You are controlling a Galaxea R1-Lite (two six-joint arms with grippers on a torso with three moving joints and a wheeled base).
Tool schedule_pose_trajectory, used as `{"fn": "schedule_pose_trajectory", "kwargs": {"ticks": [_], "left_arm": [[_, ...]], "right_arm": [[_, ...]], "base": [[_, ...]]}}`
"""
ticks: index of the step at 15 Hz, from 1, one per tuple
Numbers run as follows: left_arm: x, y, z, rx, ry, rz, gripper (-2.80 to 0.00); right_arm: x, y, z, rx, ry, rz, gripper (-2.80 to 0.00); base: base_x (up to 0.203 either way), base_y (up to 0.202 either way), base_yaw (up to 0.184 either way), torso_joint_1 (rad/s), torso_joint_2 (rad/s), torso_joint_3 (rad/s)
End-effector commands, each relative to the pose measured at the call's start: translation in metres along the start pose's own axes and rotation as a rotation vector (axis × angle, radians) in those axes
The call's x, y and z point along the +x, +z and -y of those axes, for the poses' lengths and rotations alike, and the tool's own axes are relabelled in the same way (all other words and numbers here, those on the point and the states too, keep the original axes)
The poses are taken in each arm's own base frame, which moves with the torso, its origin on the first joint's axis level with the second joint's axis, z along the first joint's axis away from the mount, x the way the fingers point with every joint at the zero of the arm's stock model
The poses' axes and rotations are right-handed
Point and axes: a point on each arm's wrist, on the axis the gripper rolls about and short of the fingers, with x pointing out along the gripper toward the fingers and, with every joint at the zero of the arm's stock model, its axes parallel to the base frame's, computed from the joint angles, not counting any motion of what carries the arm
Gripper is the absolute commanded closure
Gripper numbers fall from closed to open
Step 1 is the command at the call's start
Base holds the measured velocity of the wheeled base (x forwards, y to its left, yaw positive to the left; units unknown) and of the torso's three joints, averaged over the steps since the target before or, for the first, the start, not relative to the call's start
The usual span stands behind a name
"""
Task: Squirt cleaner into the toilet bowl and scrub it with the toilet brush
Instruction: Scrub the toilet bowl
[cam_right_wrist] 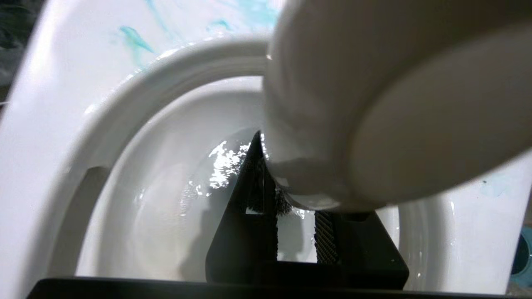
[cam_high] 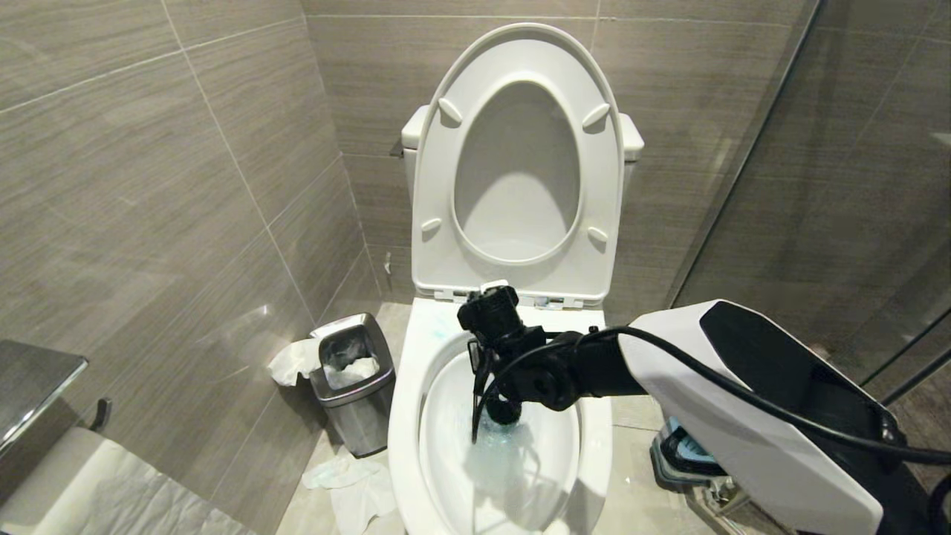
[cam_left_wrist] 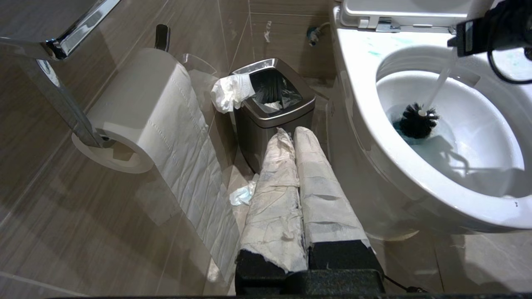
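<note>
The white toilet bowl [cam_high: 405, 446] stands open before me, its water tinted by the turquoise cleaner [cam_high: 513, 449]. Teal streaks of cleaner [cam_right_wrist: 133, 39] mark the back rim. My right gripper [cam_high: 490, 357] hangs over the bowl, shut on the toilet brush's white handle [cam_left_wrist: 440, 85]. The black bristly head [cam_left_wrist: 415, 121] sits down in the tinted water. In the right wrist view the handle's rounded end [cam_right_wrist: 374, 104] fills the frame above my right gripper [cam_right_wrist: 295, 216]. My left gripper [cam_left_wrist: 297, 137], its fingers wrapped in white paper, is shut and parked low beside the toilet.
A small steel bin [cam_high: 353, 379] with tissue stands left of the toilet, with crumpled paper [cam_high: 356, 483] on the floor beside it. The seat and lid [cam_high: 520, 163] are raised. A toilet roll [cam_left_wrist: 137, 112] hangs on the left wall. The blue-grey holder [cam_high: 687, 449] sits on the right.
</note>
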Motion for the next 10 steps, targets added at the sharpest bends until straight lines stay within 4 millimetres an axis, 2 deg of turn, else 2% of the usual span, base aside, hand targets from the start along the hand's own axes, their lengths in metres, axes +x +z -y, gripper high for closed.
{"fn": "schedule_pose_trajectory", "kwargs": {"ticks": [1, 2, 4, 7, 10], "left_arm": [[0.000, 0.000, 0.000, 0.000, 0.000, -0.001, 0.00], [0.000, -0.001, 0.000, 0.001, 0.000, -0.003, 0.00], [0.000, 0.000, 0.000, 0.001, 0.000, -0.001, 0.00], [0.000, 0.000, 0.000, 0.000, 0.000, -0.001, 0.00], [0.000, -0.001, 0.000, 0.000, 0.000, -0.003, 0.00]], "right_arm": [[0.014, -0.018, -0.001, -0.022, -0.022, -0.037, 0.00], [0.011, -0.016, -0.001, -0.019, -0.021, -0.032, 0.00], [-0.007, 0.007, 0.005, 0.007, -0.010, 0.006, 0.00], [-0.059, 0.051, 0.021, 0.051, 0.028, 0.084, 0.00], [-0.108, 0.072, 0.038, 0.063, 0.058, 0.123, 0.00]], "base": [[0.000, 0.000, 0.000, 0.000, 0.00, 0.000], [0.000, 0.000, 0.000, 0.000, 0.00, 0.000], [0.000, 0.000, 0.000, 0.000, 0.00, 0.000], [0.000, 0.000, 0.000, 0.000, 0.00, 0.000], [0.000, 0.000, 0.000, 0.000, 0.00, 0.000]]}}
